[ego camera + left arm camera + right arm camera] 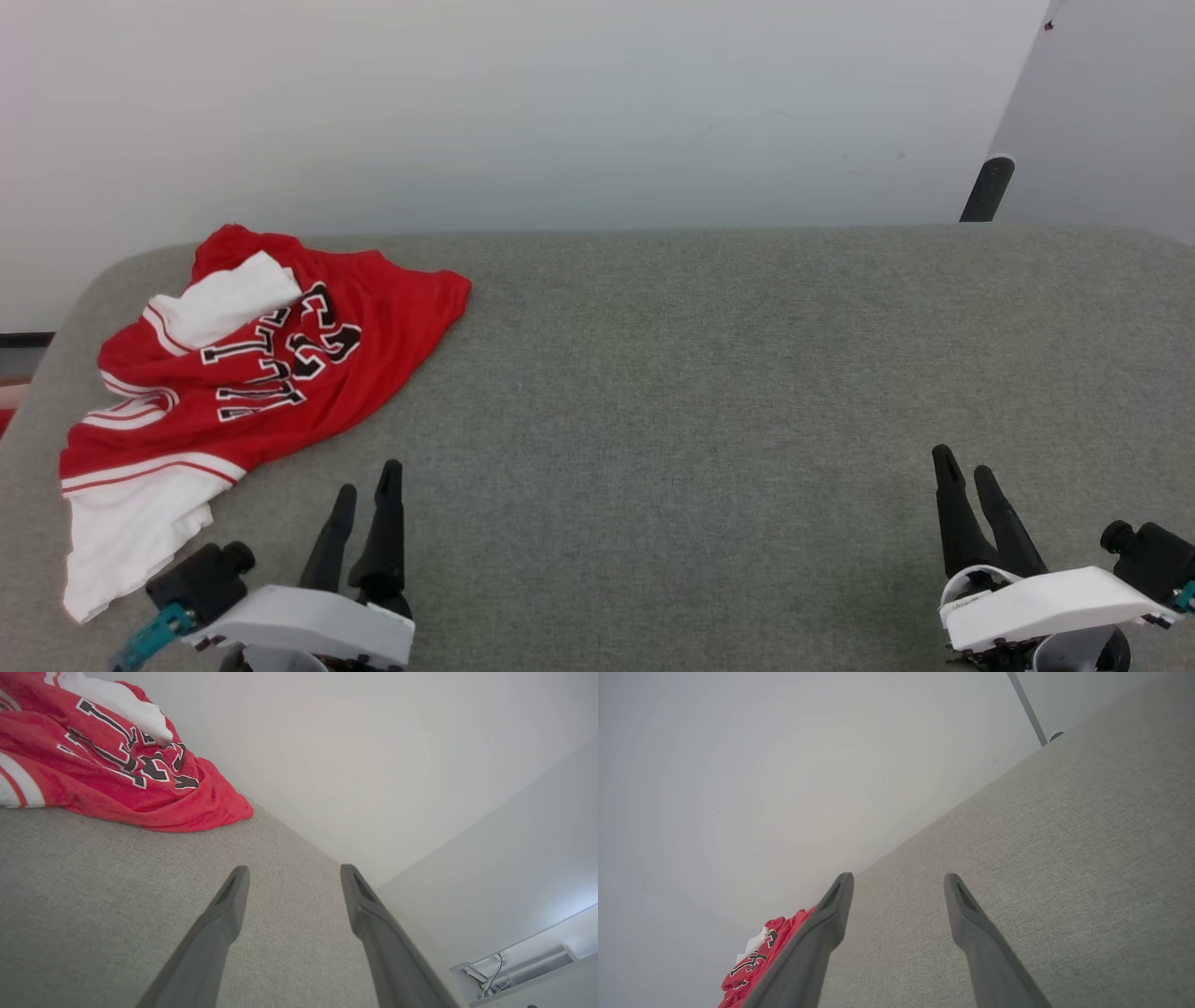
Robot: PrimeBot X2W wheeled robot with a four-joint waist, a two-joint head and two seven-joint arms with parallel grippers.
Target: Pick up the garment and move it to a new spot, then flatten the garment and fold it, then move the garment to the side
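**Head view.** I am counting one garment (pixel 252 364), red with white sleeves and black lettering. It is lying crumpled at the far left of the grey padded surface (pixel 728 373), with one white sleeve trailing toward the near edge. I am counting two grippers. The left gripper (pixel 370 476) is hovering just beside the garment's near edge, and the right gripper (pixel 962 460) is sitting well apart at the other side. Neither is carrying anything. One dark post (pixel 988 187) is standing past the far right corner.

**Left wrist view.** I am looking along the left gripper (pixel 295 868): two fingers parted wide, bare surface between them, nothing gripped. The one garment (pixel 103 765) is lying up and to the left of the fingertips, apart from them.

**Right wrist view.** I am looking along the right gripper (pixel 899 875): two fingers spread just as wide, empty. The garment (pixel 752 961) is showing small beyond the left finger, far across the surface.

**Step in hand, as I judge it.** The pick-up is not yet begun.
- I am planning to send the left gripper to a raised fold of the red body rather than the loose sleeve, so the cloth lifts whole.
- I am bringing the right gripper across only if a second hold is needed.
- I am avoiding a low approach, since it risks pushing the cloth off the left edge.
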